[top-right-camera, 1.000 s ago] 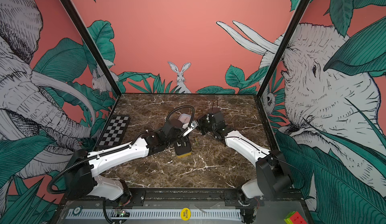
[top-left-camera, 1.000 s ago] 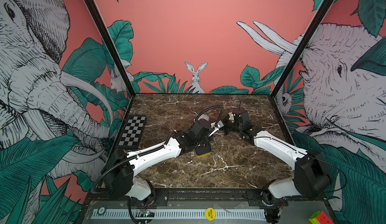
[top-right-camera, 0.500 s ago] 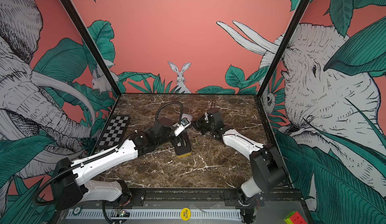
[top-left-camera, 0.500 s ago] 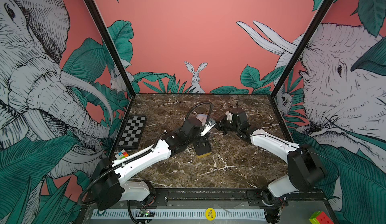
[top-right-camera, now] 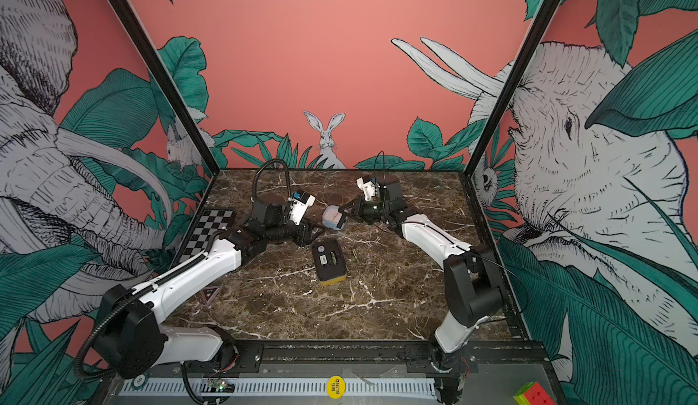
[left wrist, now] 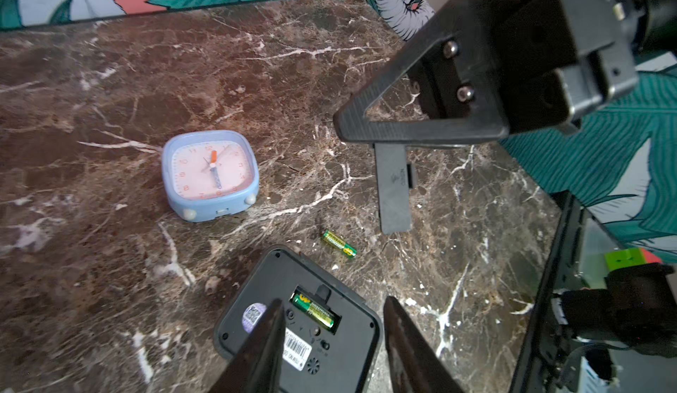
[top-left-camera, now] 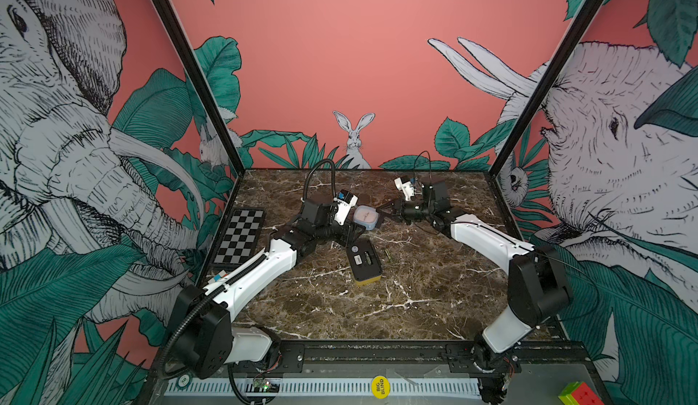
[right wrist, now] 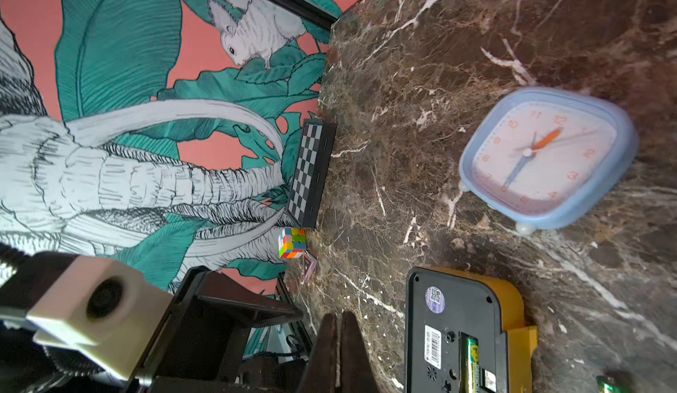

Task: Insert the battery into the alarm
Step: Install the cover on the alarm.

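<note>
The alarm [top-left-camera: 364,265] lies face down on the marble table [top-left-camera: 415,297], black back panel up and yellow edge toward 6 o'clock in both top views; its compartment stands uncovered, and a seated battery [left wrist: 317,308] lies inside it. The loose battery [top-left-camera: 388,254] rests on the marble at the alarm's 3 o'clock, just beside it and not touching.

The left gripper [left wrist: 333,301] is released, jaws parted and grasping nothing; it hangs over the alarm's far end, at about 11 o'clock from the alarm's middle; the loose battery lies at roughly 4 o'clock from it, near but apart.

The right gripper [right wrist: 340,318] is clenched, fingers pressed together with the flat black battery cover between them; it sits at the alarm's 1 o'clock, with the loose battery at its 6 o'clock, apart from it.

A blue clock [top-left-camera: 365,217] sits at the alarm's 12 o'clock, between the two grippers. In the left wrist view the flat black cover [left wrist: 394,189] shows hanging from the right gripper's fingertips.
</note>
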Motion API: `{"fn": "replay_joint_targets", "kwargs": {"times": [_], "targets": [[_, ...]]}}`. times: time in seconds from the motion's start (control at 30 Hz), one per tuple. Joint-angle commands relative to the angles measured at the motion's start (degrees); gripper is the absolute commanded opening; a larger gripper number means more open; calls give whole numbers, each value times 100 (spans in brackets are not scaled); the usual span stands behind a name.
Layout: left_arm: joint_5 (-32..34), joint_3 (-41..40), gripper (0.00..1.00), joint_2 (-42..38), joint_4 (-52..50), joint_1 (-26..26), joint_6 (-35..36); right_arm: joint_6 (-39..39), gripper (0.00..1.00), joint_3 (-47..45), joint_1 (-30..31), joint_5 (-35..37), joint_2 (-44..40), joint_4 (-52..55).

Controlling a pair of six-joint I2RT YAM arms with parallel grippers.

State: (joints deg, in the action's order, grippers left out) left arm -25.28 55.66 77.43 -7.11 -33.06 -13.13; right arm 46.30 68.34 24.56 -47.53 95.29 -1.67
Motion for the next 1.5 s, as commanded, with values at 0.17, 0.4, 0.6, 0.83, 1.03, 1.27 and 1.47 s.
{"fn": "replay_joint_targets", "kwargs": {"times": [0.17, 0.4, 0.6, 0.83, 1.03, 1.27, 1.47], "targets": [[-1151, -108, 50, 530, 1561, 72, -1237, -972, 0, 291, -31, -547, 94, 365], [-1360, -220, 49, 730, 2040, 70, -1539, -861, 0, 286, -21, -847, 115, 71], [-1628, -321, 45, 774, 2334, 71, -1786, -902, 0, 439, -26, -941, 225, 66], [-1867, -366, 31, 817, 2679, 63, -2020, -903, 0, 591, -28, -1007, 304, 119], [-1941, -386, 22, 827, 2741, 63, -2097, -913, 0, 613, -28, -988, 340, 130], [-1964, -363, 10, 892, 2812, 63, -2202, -948, 0, 629, -26, -1007, 366, 149], [-1916, -390, 0, 889, 2830, 63, -2308, -848, 19, 809, -52, -973, 435, 141]]}}
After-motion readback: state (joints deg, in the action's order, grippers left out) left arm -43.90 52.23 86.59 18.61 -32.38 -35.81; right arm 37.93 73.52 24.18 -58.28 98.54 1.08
